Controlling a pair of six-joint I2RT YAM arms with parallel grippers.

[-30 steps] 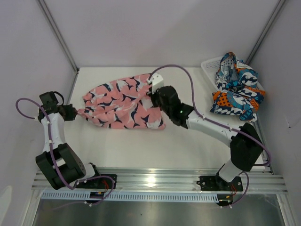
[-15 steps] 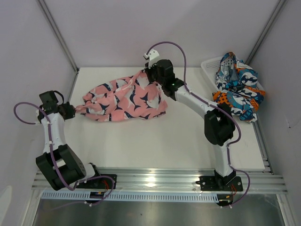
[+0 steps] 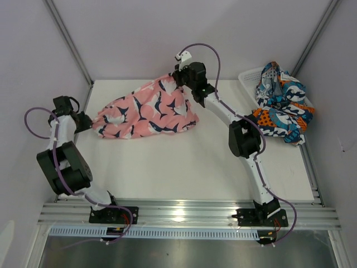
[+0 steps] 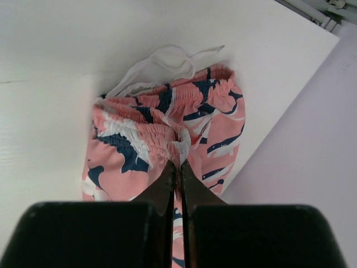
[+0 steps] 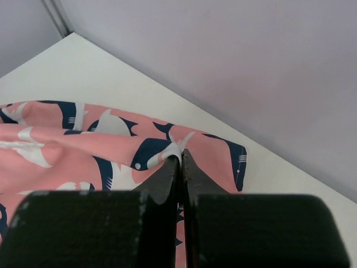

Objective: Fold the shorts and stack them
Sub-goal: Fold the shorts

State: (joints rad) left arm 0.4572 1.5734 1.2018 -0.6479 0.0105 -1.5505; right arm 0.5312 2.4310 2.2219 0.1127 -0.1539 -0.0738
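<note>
The pink shorts (image 3: 148, 109) with navy-and-white shapes are stretched across the back left of the table. My left gripper (image 3: 89, 121) is shut on their gathered waistband (image 4: 167, 134) at the left end. My right gripper (image 3: 177, 78) is shut on a fabric edge (image 5: 178, 149) at the back right corner, lifted near the rear wall. The blue, teal, orange and white shorts (image 3: 281, 103) lie crumpled in the basket at the right.
A white mesh basket (image 3: 249, 78) stands at the back right against the wall. Frame posts rise at the back corners. The table's left edge (image 3: 86, 106) is close to my left gripper. The rear wall is just behind my right gripper.
My right gripper has pulled its end of the pink shorts from mid-table back toward the rear wall. The shorts now stretch out flatter. My left gripper has shifted slightly back.
</note>
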